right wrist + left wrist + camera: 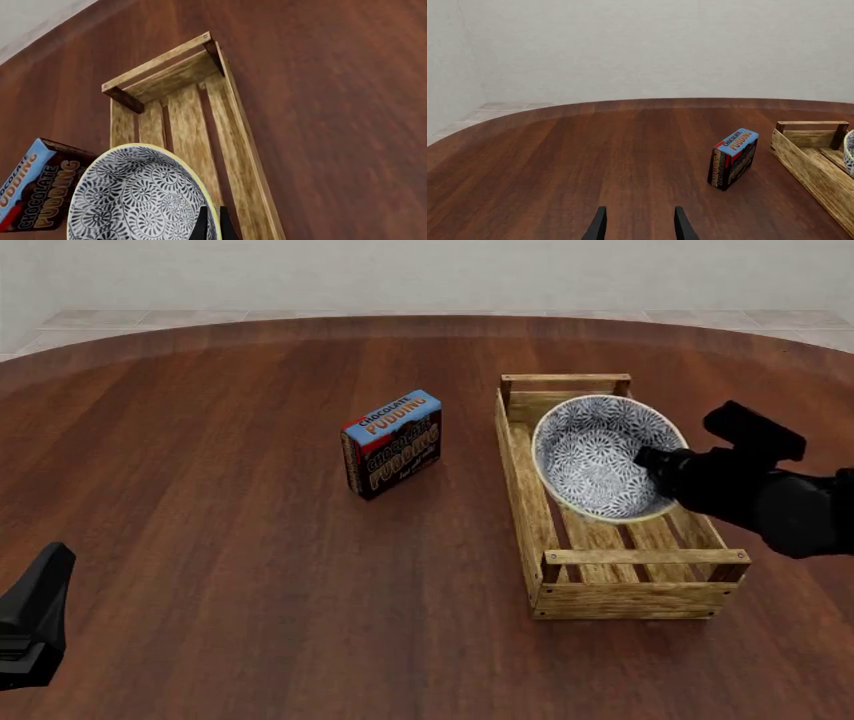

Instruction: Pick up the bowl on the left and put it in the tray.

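The blue-and-white patterned bowl (598, 455) hangs tilted over the far half of the light-wood slatted tray (638, 600), its inside turned toward the front camera. My right gripper (651, 456) is shut on the bowl's right rim. In the right wrist view the fingers (202, 226) pinch the cream rim of the bowl (133, 200) above the tray (181, 107). My left gripper (38, 612) sits low at the near left, far from the bowl. It is open (639, 226) with nothing between its fingers. The tray (810, 162) and a sliver of the bowl (849, 150) show in the left wrist view.
A chocolate pudding box (391, 443) stands upright on the dark wood table (214, 490), left of the tray and a short gap from it. It also shows as the box (732, 159) in the left wrist view and the box (33, 195) in the right wrist view.
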Available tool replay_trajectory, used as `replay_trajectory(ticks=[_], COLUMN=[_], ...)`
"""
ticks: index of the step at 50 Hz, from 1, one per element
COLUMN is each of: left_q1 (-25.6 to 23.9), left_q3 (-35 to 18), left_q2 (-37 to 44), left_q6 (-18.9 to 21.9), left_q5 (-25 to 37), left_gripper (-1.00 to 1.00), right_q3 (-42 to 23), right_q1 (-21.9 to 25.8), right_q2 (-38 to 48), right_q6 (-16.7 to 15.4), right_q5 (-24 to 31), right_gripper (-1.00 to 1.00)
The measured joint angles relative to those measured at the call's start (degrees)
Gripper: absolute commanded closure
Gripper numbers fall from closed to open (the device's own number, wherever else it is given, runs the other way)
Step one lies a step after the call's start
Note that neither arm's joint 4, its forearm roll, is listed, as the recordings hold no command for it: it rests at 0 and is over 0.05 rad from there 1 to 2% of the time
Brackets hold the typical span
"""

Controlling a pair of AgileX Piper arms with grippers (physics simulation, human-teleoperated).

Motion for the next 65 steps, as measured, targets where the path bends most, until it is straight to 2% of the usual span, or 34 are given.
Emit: replay_trajectory(ticks=[22, 52, 53, 65], left_q1=[0.0, 0.0, 0.0, 0.01], left_q3=[0.0, 0.0, 0.0, 0.0], left_q2=[0.0, 0.0, 0.0, 0.0], left_q6=[0.0, 0.0, 0.0, 0.0], left_q5=[0.0, 0.0, 0.0, 0.0], left_gripper=[-1.0, -1.0, -1.0, -1.0], right_q3=[-1.87, -2.64, -2.65, -2.63], right_q1=[-0.22, -0.46, -0.45, 0.51], right_q2=[6.06, 9.44, 9.53, 9.06], right_q6=[-0.17, -0.28, -0.31, 0.46], right_q5=[-1.84, -3.25, -3.3, -4.07], right_gripper=[1.0, 1.0, -1.0, -1.0])
